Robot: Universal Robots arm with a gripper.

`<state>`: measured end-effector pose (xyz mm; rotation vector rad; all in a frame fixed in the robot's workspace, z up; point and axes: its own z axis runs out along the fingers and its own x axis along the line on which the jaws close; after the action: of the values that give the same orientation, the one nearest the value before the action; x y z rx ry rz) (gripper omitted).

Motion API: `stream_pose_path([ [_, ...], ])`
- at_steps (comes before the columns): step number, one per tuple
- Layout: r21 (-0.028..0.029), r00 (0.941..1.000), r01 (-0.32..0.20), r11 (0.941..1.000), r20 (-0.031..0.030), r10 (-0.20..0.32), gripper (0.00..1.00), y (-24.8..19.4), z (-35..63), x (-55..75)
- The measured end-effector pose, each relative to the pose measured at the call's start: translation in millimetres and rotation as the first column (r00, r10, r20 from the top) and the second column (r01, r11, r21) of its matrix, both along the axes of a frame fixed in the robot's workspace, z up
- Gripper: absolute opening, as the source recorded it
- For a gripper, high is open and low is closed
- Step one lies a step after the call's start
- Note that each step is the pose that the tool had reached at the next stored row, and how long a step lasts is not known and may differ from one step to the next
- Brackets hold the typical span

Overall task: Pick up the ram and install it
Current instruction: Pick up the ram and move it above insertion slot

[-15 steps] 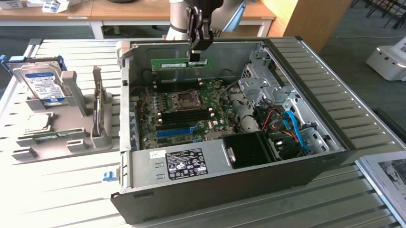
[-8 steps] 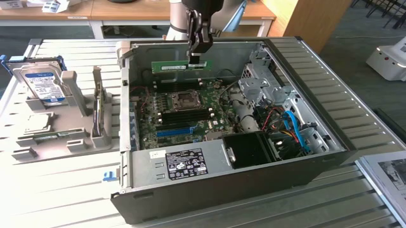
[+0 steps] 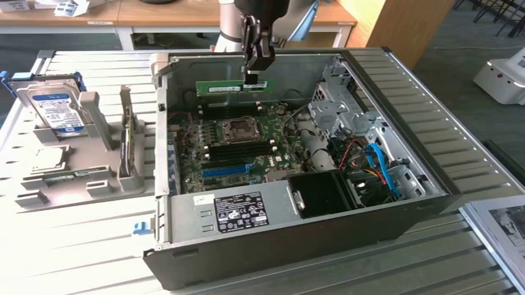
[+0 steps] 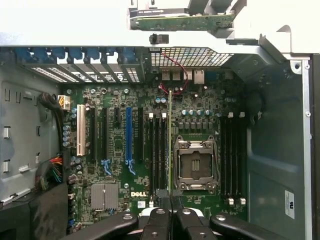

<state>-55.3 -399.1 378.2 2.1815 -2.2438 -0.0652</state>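
**Holding ram over open case**

Exterior view: clamped in gripper (image 3: pixel 255 76) by one end, ram (image 3: pixel 223 88) level, above board (image 3: pixel 238 144), near case's far wall (image 3: pixel 246 56).

Wrist view: seen edge-on, ram (image 4: pixel 170 145) above slots (image 4: pixel 157 150) beside socket (image 4: pixel 195 165).

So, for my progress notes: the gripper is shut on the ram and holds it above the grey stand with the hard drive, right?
Not quite. The gripper is shut on the ram, but holds it above the motherboard in the open computer case, not above the grey stand with the hard drive. The exterior view shows this.
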Motion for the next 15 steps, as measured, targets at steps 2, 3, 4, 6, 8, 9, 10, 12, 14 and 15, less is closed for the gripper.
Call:
stream_pose_path([
  [2,0.0,1.0,0.0,1.0,0.0001,0.0,0.11,0.0,0.0,0.0],
  [3,0.0,1.0,0.0,1.0,0.0001,0.0,0.11,0.0,0.0,0.0],
  [4,0.0001,1.0,0.0,1.0,0.0001,0.0,0.11,0.0,-0.1,0.3],
  [6,0.0002,1.0,0.0,1.0,0.0001,0.0,0.11,0.0,-0.1,1.6],
  [8,0.0,1.0,0.0,1.0,0.0001,0.0,0.11,0.0,-0.1,3.4],
  [9,0.0001,1.0,0.0,1.0,0.0001,0.0,0.11,0.0,-0.1,4.4],
  [10,0.0001,1.0,0.0,1.0,0.0001,0.0,0.11,0.0,-0.1,5.4],
  [12,0.0,1.0,0.0,1.0,0.0001,0.0,0.11,0.0,-0.1,6.9],
  [14,0.0001,1.0,-0.001,1.0,0.0,0.001,0.11,0.0,-0.1,7.8],
  [15,0.0001,1.0,-0.002,1.0,0.0001,0.002,0.11,0.0,-0.1,7.8],
])
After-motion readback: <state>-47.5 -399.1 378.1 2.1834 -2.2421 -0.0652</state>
